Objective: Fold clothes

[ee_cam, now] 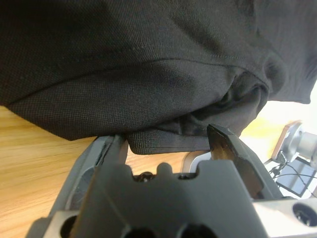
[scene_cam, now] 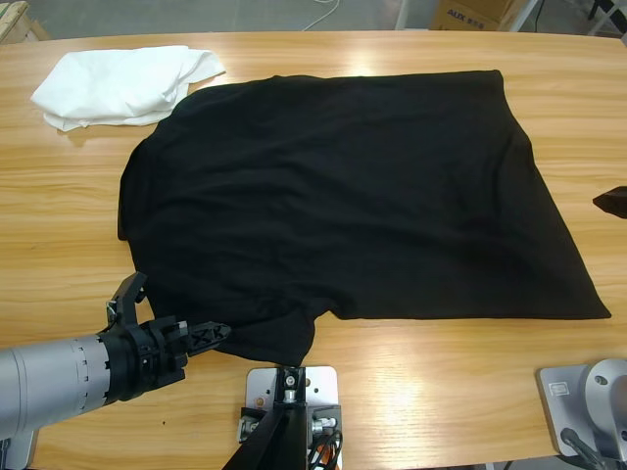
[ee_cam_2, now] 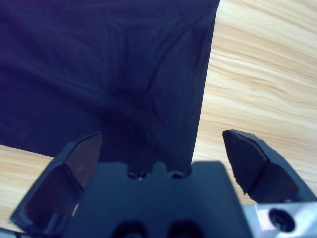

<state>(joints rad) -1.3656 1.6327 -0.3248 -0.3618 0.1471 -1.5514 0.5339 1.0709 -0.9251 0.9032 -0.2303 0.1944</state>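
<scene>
The black T-shirt (scene_cam: 343,196) lies spread across the wooden table (scene_cam: 441,392), its near left sleeve bunched up. My left gripper (scene_cam: 182,305) comes in from the bottom left, open, at that sleeve's edge. In the left wrist view the shirt (ee_cam: 124,59) fills the picture and its folded hem sits between the open left gripper (ee_cam: 168,146) jaws. My right gripper (ee_cam_2: 163,148) stands open above the shirt (ee_cam_2: 99,64), close to one of its straight edges. In the high view only a black tip (scene_cam: 612,201) shows at the right edge.
A smaller white garment (scene_cam: 118,83) lies crumpled at the table's far left, touching the shirt's corner. Bare wood (ee_cam_2: 257,74) runs beside the shirt's edge. A cardboard box (scene_cam: 475,14) stands beyond the table's far side.
</scene>
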